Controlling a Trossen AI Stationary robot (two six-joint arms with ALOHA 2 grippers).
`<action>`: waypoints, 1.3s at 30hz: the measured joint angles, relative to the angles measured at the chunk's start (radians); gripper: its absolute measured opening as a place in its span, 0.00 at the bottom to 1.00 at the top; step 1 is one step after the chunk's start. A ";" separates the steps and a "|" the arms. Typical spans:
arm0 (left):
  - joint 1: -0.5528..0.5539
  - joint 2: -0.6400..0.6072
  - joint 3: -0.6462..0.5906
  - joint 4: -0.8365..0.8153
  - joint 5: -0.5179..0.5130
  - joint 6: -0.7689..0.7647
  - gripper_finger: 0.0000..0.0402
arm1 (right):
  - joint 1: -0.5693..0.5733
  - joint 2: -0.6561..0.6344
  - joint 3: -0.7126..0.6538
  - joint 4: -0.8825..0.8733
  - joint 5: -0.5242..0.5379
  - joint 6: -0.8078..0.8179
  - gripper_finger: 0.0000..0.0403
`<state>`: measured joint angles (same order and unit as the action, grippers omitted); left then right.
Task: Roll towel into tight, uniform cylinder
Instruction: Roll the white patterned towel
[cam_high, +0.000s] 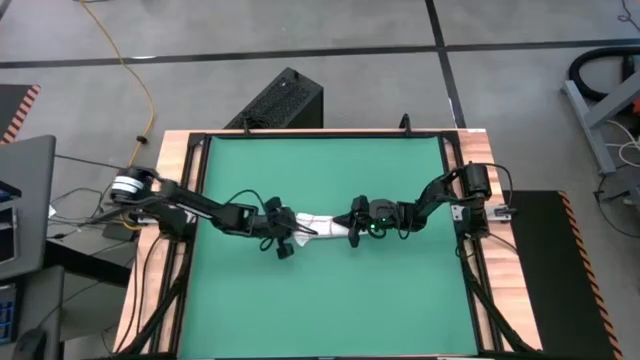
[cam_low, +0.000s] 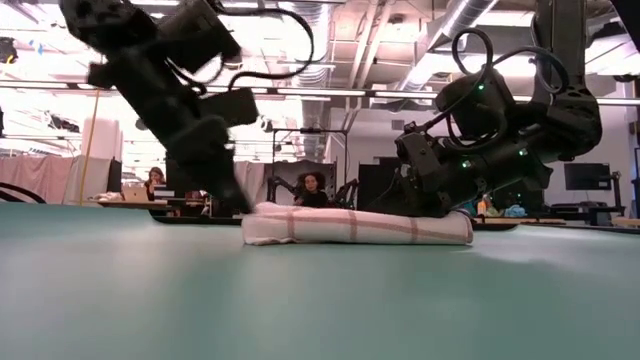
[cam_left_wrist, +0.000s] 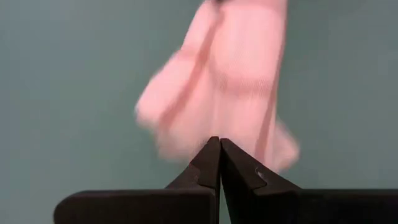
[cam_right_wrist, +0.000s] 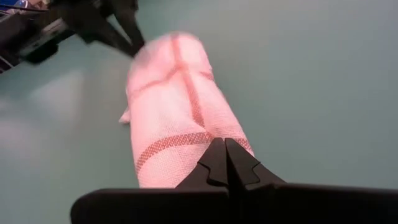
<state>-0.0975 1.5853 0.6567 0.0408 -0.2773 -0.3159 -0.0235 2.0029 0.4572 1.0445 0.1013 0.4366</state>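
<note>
The towel (cam_high: 322, 224), white with thin red-brown lines, lies rolled into a short cylinder (cam_low: 355, 226) in the middle of the green mat (cam_high: 320, 310), its length running left to right. My left gripper (cam_left_wrist: 219, 142) is shut at the roll's left end (cam_low: 250, 225), slanting down from the left. My right gripper (cam_right_wrist: 225, 143) is shut at the roll's right end, coming from the right. The right wrist view shows the roll (cam_right_wrist: 174, 112) lengthwise, with my left gripper (cam_right_wrist: 134, 43) at its far end. My left gripper has its shut fingertips right at the roll's left end (cam_left_wrist: 205, 124); I cannot tell whether they touch it. My right gripper has its shut fingertips down at table level at the roll's right end (cam_right_wrist: 205, 134), slanting down from the table's right, along the roll. The roll lies flat on the mat.
A black frame (cam_high: 185, 180) borders the mat on all sides. Bare mat lies open toward the near and far edges. A black box (cam_high: 280, 100) stands beyond the far edge. People sit in the room behind the table (cam_low: 312, 188).
</note>
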 joint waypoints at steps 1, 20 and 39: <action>0.000 -0.035 -0.001 -0.036 -0.009 -0.001 0.00 | 0.000 0.000 -0.001 0.003 -0.001 0.000 0.01; 0.047 0.189 -0.022 0.529 -0.069 -0.064 0.00 | -0.001 0.000 -0.002 0.009 -0.020 -0.027 0.01; 0.027 0.210 -0.129 0.576 -0.057 -0.205 0.00 | -0.001 0.000 -0.002 0.007 -0.024 -0.042 0.01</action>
<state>-0.0706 1.7955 0.5278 0.6165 -0.3340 -0.5205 -0.0242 2.0029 0.4557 1.0514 0.0776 0.3945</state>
